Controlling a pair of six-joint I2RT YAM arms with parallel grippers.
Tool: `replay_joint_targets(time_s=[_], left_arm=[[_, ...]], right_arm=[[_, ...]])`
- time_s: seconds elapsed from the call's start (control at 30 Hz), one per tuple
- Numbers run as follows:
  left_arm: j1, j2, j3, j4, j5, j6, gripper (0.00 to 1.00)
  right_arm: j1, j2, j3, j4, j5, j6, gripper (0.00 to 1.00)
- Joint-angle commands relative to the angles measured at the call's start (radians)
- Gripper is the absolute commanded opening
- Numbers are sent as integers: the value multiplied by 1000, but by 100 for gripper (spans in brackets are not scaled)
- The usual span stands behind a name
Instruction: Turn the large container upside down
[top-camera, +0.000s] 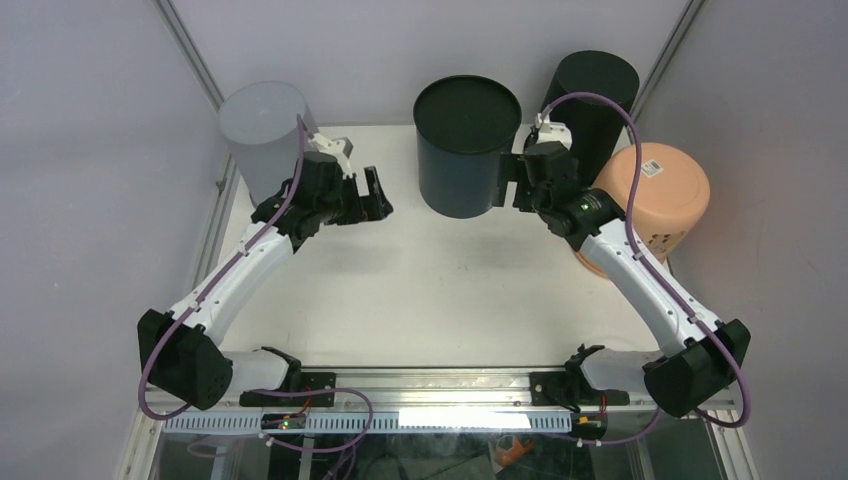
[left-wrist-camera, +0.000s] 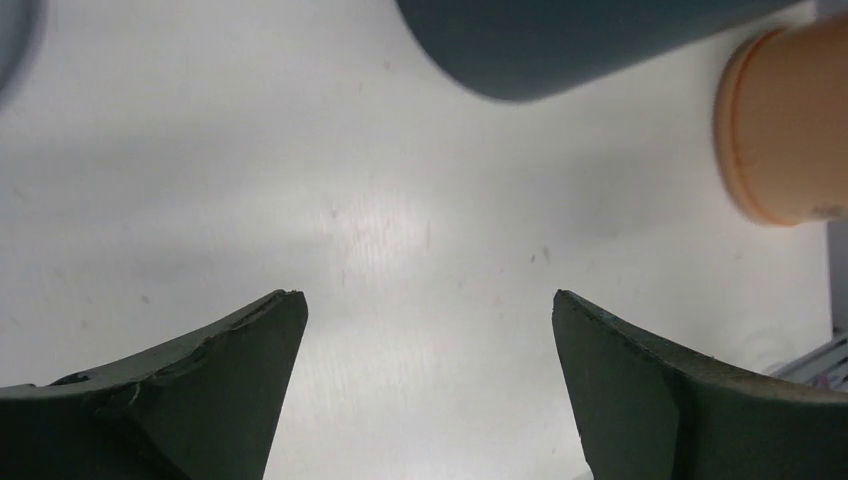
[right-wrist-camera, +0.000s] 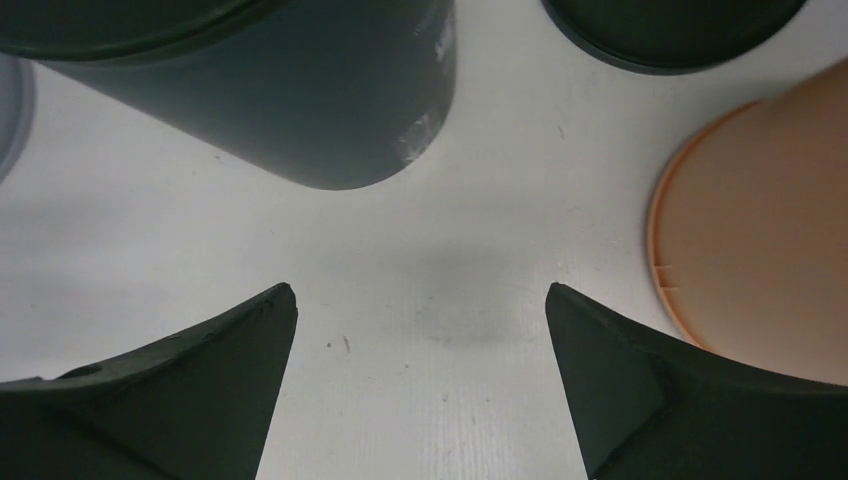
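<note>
The large container (top-camera: 467, 150) is a dark blue-grey cylinder standing on end at the back middle of the table, its dark round top facing up. It also shows in the left wrist view (left-wrist-camera: 560, 40) and the right wrist view (right-wrist-camera: 300, 100). My left gripper (top-camera: 380, 195) hangs open a short way to its left, not touching it. My right gripper (top-camera: 517, 183) is open close beside its right wall. In both wrist views the left gripper (left-wrist-camera: 428, 295) and the right gripper (right-wrist-camera: 420, 288) have only bare table between their fingers.
A grey container (top-camera: 262, 125) stands at the back left behind the left arm. A black one (top-camera: 592, 95) stands at the back right. A peach container (top-camera: 652, 195) sits mouth down at the right, close behind the right arm. White walls enclose the table (top-camera: 440, 290).
</note>
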Motion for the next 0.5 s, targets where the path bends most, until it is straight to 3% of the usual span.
replay_joint_targets(time_s=[0.0,0.47], left_arm=[[-14,-36,-55,-75,17,4,99],[-14,-126,-69,-123,-276,-71,99]], right_arm=[[-2,-8,-17,-7,142,38,99],[-1,-24,-33,56,186,56,99]])
